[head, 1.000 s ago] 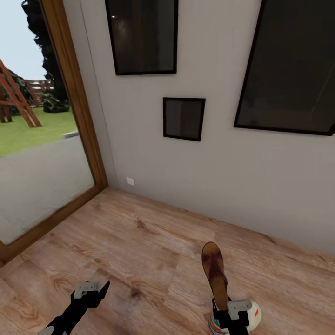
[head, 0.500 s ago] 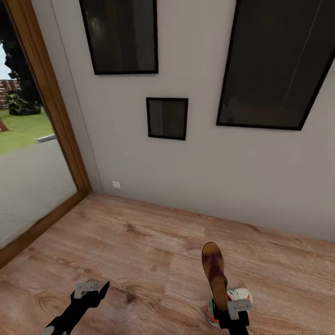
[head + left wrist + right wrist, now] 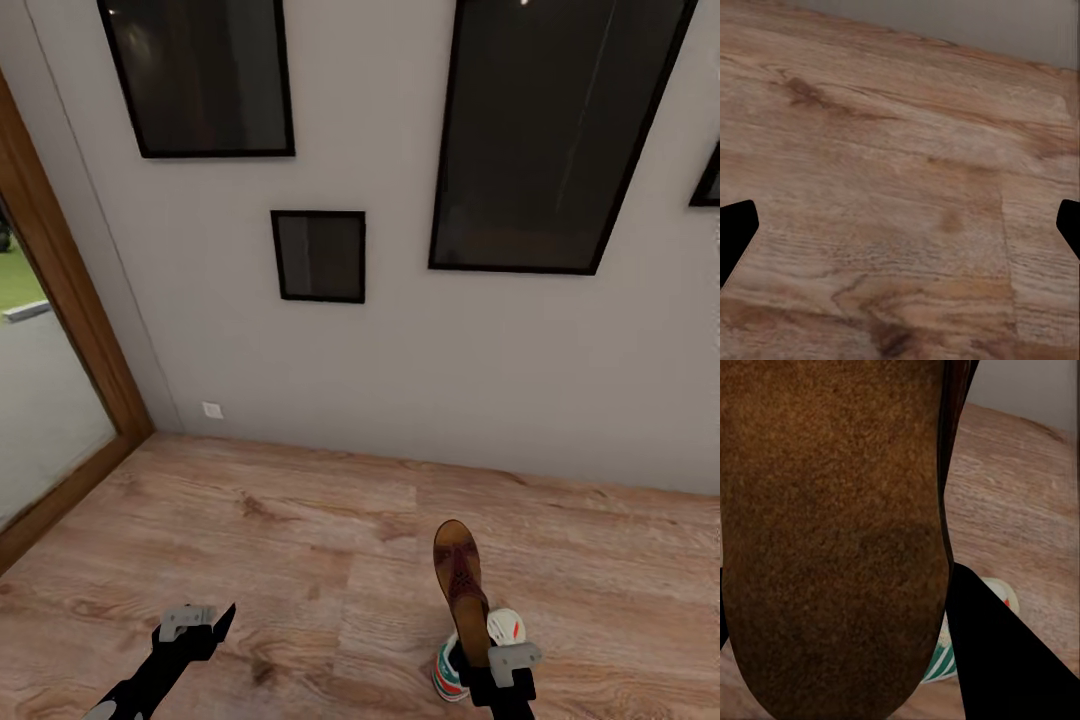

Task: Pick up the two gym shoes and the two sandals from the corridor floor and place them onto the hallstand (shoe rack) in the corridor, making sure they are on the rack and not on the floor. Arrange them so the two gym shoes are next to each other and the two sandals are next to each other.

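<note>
Head view: corridor floor (image 3: 250,530) is running from 6 o'clock up to the wall (image 3: 400,350) at 12. Glass door (image 3: 45,430) is sitting at 9 o'clock w/ its frame meeting the wall corner; wall outlet (image 3: 212,409) is sitting low, just right of that corner. Four frames are hanging on the wall: one at 11 (image 3: 195,75), a small one (image 3: 320,255) below it, a big one at 1 (image 3: 555,130), one cut off at the right edge. Left gripper (image 3: 205,625) is hanging at 7 over the floor. Right gripper (image 3: 490,665) at 5 is carrying a sandal (image 3: 460,580) pointing toward 12; a gym shoe (image 3: 455,665) is lying on the floor right behind/under it.
</note>
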`<state>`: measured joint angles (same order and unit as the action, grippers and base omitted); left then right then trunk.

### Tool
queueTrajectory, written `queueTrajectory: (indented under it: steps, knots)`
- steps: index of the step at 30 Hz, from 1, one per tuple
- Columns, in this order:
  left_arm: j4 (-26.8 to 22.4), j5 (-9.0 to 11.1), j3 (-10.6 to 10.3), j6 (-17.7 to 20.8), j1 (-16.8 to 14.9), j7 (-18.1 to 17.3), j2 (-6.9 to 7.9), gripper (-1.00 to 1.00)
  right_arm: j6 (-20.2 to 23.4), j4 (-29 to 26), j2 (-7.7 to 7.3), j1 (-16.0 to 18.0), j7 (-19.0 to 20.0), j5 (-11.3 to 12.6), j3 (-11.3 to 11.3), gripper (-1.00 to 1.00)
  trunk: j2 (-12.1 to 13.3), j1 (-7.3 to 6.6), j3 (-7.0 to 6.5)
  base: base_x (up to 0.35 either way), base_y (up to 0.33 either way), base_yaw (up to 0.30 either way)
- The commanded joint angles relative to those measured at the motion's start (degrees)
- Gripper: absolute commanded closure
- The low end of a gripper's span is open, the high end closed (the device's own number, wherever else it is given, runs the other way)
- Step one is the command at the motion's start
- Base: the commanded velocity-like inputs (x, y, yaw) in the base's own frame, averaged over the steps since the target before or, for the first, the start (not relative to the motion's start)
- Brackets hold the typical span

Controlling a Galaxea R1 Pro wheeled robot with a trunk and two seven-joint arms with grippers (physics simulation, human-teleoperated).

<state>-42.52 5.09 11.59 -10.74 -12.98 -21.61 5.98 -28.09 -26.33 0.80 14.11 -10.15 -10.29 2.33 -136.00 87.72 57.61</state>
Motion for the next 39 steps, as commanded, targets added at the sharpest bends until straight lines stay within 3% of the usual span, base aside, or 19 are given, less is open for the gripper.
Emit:
queueTrajectory:
  steps: [1,24,39]
  knots:
    - [0.07,0.53,0.10,0.02,-0.02,-0.45,0.00,-1.00,-0.04,0.05,-0.01,0.04,-0.49,-0.44,0.13,1.00,-0.02,0.00,0.05,0.120,0.252,-0.268]
    - [0.07,0.45,0.10,0.01,-0.02,-0.45,0.00,-1.00,-0.04,0.05,-0.01,0.04,-0.48,-0.44,0.13,1.00,-0.02,0.00,0.05,0.010,0.032,-0.268]
    - [0.07,0.51,0.22,0.02,-0.02,-0.45,0.02,-1.00,-0.04,0.05,-0.01,0.04,-0.49,-0.44,0.13,1.00,-0.02,0.00,0.05,-0.091,0.266,-0.268]
